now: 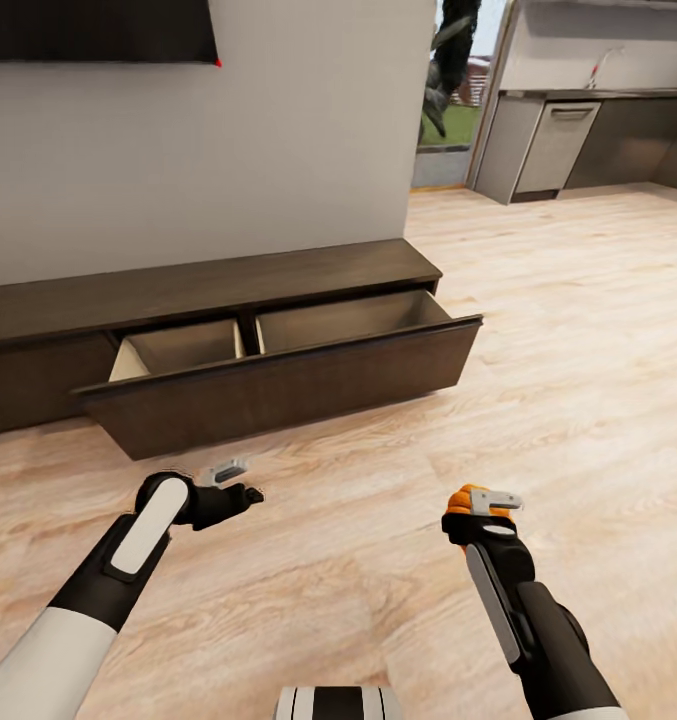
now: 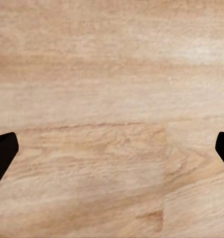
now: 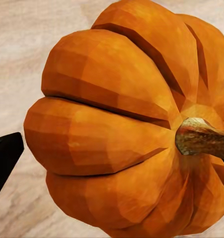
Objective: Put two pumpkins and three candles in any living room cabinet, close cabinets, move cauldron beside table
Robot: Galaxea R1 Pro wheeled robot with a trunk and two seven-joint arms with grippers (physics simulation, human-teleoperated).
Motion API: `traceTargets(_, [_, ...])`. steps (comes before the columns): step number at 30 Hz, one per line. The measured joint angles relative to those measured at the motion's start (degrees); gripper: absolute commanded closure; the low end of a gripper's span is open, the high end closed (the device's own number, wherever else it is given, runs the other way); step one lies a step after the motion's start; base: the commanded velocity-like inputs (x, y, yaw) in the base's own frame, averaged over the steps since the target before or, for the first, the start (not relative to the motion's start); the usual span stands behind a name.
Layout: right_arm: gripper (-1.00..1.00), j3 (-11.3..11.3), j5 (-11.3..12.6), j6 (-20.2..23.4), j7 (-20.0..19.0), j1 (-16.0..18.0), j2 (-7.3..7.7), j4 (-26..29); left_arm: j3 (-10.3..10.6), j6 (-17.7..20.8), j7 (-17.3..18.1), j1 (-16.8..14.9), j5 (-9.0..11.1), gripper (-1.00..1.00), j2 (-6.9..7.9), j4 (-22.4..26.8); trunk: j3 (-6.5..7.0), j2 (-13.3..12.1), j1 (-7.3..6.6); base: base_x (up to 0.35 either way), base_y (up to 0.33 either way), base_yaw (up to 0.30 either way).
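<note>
My right gripper [image 1: 485, 501] is shut on a ribbed orange pumpkin [image 1: 464, 497] and holds it above the plank floor, short of the cabinet. In the right wrist view the pumpkin [image 3: 112, 129] sits close up with its brown stem to one side, and one dark fingertip [image 3: 4, 156] shows beside it. The long, low dark brown cabinet [image 1: 198, 288] stands against the wall. Its wide drawer [image 1: 278, 388] is pulled out, and I see nothing in its two pale compartments. My left gripper [image 1: 240, 483] hangs open and empty over the floor in front of the drawer, and its fingertips [image 2: 3, 153] are spread wide apart.
A wall TV [image 1: 98, 30] hangs above the cabinet. A glass door [image 1: 448, 100] and grey kitchen cupboards [image 1: 568, 145] lie at the back right. Open wood floor [image 1: 578, 350] stretches to the right of the cabinet.
</note>
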State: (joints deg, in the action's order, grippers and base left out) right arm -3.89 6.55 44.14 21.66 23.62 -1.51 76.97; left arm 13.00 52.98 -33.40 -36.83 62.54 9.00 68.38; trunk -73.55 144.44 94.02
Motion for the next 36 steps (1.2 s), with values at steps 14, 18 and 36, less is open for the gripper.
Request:
traceTargets(14, [1.00, -0.1, 0.1, -0.5, 0.0, -0.8, -0.18, 0.1, -0.1, -5.2, 0.3, 6.6, -3.4, -1.00, 4.60, 0.6, 4.02, -0.2, -0.36, 0.000, 0.000, 0.210])
traceTargets(18, [1.00, -0.1, 0.1, -1.3, 0.0, -0.8, -0.18, 0.0, -0.1, -10.3, 0.6, 10.8, -3.5, -1.00, 6.11, 2.0, 5.03, -0.2, -0.46, 0.000, 0.000, 0.263])
traceTargets(36, [1.00, -0.2, 0.2, -2.1, 0.0, -1.4, -0.89, -0.3, 0.0, -22.0, 13.6, 16.9, -4.0, -1.00, 14.21, -4.0, 9.06, -0.5, -0.92, 0.000, 0.000, 0.279])
